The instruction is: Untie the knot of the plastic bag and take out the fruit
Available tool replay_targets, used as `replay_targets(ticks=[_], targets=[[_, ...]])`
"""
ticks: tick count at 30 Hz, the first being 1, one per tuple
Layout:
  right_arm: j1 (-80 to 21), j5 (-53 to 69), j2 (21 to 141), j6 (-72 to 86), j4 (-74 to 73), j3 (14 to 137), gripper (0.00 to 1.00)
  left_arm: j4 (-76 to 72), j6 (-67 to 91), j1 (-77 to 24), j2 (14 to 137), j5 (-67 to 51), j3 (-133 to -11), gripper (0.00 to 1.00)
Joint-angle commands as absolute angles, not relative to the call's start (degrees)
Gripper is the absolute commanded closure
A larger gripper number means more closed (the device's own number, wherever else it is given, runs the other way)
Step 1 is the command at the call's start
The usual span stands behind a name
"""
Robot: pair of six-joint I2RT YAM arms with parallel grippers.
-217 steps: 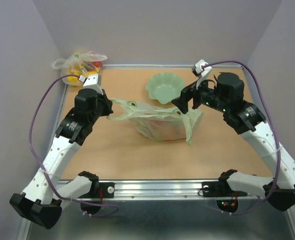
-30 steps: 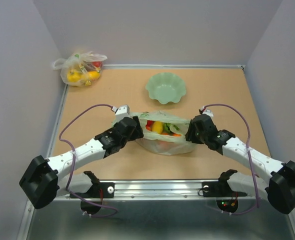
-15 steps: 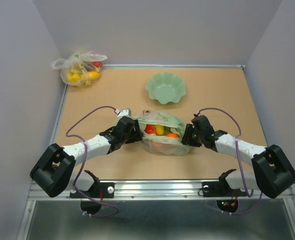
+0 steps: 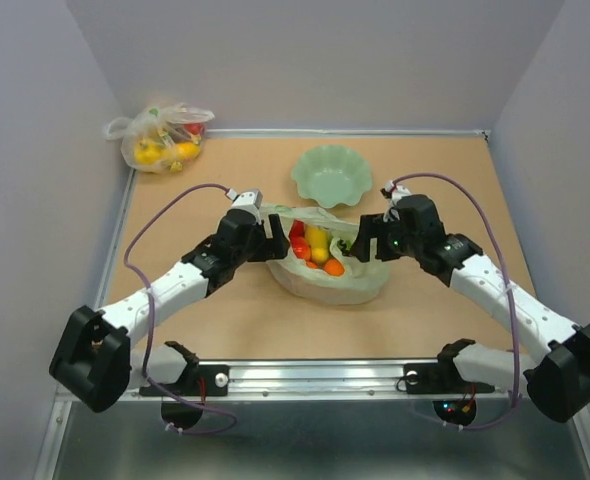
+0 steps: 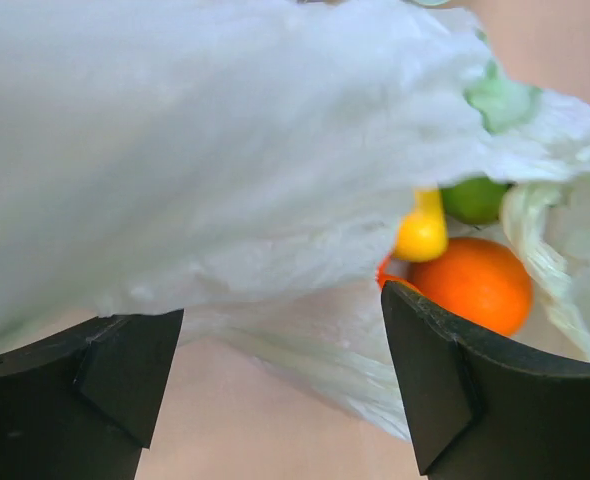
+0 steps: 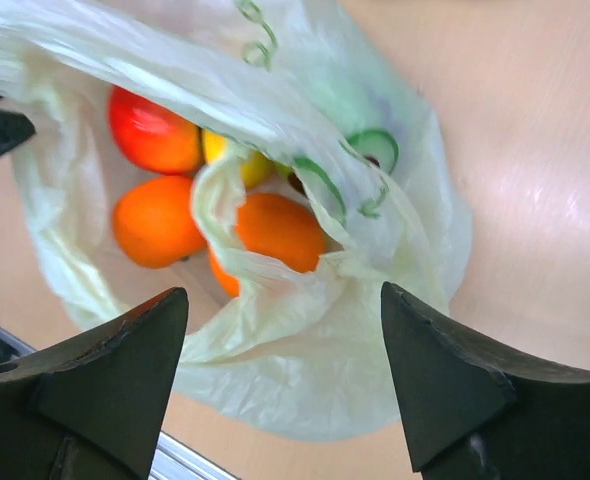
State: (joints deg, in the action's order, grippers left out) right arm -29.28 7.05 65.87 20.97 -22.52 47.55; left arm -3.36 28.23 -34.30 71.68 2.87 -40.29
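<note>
A fixed camera looks down from above and behind the two white robot arms point(image 4: 165, 290), taking in the tan tabletop point(image 4: 225, 320). Each wrist camera peers close past its own black fingers point(image 5: 435, 390) at the thin pale green plastic bag point(image 4: 335, 285) of small round fruit point(image 6: 155, 222), which all three views share.

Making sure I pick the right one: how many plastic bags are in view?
2. The pale green plastic bag lies open in the middle, fruit inside. A clear whitish bag holding yellow and red items sits in the far left corner. Nothing suggests a hidden third.
</note>
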Motion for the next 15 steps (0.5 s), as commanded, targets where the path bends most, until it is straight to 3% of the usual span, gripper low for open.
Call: replay_targets(ticks=[1,8,15], targets=[[-29.3,7.3,62.7,14.2,-30.9,57.1,0.17,1.9,23.8,-34.3,64.2,0.3,-42.1,0.08],[-29.3,13.9,63.6,9.4,-33.0,66.3,0.21,10.0,17.6,-34.5,54.9,-6.9,-44.1,0.09],[-29.4,11.4,72.3,3.6,-33.0,70.0,0.23,10.6,11.6,-34.5,48.3,-16.4,-46.1,0.13]])
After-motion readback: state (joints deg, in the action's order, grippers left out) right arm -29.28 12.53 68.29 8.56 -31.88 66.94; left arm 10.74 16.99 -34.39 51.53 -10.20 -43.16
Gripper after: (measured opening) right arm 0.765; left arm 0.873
